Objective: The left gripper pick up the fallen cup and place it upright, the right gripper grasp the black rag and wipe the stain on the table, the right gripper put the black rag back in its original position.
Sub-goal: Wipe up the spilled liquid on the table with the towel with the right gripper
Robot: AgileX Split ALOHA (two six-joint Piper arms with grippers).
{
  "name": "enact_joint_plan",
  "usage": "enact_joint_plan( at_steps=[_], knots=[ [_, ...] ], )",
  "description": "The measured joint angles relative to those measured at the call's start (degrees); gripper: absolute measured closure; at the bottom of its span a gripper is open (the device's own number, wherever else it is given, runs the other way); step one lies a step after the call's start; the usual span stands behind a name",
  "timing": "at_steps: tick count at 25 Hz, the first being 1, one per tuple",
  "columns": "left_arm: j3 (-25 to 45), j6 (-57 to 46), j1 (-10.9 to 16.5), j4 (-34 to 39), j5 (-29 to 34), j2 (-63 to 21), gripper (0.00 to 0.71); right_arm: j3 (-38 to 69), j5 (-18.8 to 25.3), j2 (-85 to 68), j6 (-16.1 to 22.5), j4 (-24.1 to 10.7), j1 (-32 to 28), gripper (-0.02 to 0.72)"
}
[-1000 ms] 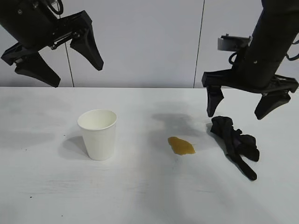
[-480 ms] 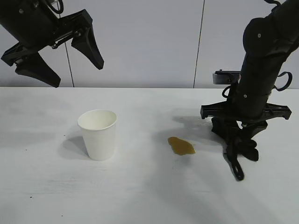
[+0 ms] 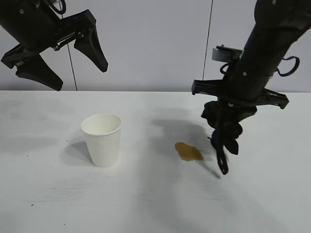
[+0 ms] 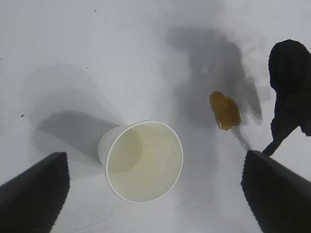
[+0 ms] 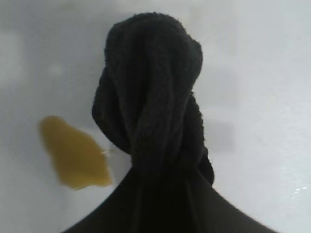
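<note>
Cups (image 3: 102,139): 1; rags (image 3: 224,130): seemingly 1.

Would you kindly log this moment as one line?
cup upright | right gripper holds black rag beside stain | left gripper raised, open

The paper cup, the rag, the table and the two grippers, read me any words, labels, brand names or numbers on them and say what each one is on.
None: no text shows in any view.
White paper cup: plain, no print.
Black rag, held in the right gripper: no tag visible.
Left gripper: no markings visible.
Table: only the amber stain and faint smudges.
</note>
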Motion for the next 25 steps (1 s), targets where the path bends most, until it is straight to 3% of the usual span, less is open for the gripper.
enact_joint_plan(
  at_steps=[6,11,14,18,20,22,25],
  knots=[
    [0.0,0.0,0.0,0.0,0.4,0.0,0.016,0.0,-4.2,2.7,1.7,-0.1,6.9,0.601],
    [0.0,0.0,0.0,0.0,0.8,0.0,0.016,0.0,-6.4,9.2,4.0,-2.1,7.3,0.601],
    [0.0,0.0,0.0,0.1,0.8,0.0,0.016,-0.3,-7.2,9.5,9.0,-6.5,7.3,0.607],
    [0.0,0.0,0.0,0.1,0.9,0.0,0.016,-0.4,-6.7,9.6,17.2,-17.7,4.3,0.607],
    [0.0,0.0,0.0,0.1,0.9,0.0,0.016,-0.4,-6.2,9.6,18.3,-21.2,1.9,0.607],
    [0.0,0.0,0.0,0.1,0.9,0.0,0.016,-0.4,-5.1,9.5,18.1,-21.9,0.3,0.607],
    [0.0,0.0,0.0,0.1,0.9,0.0,0.016,-0.4,-3.7,8.8,15.8,-19.4,1.0,0.607]
  ],
)
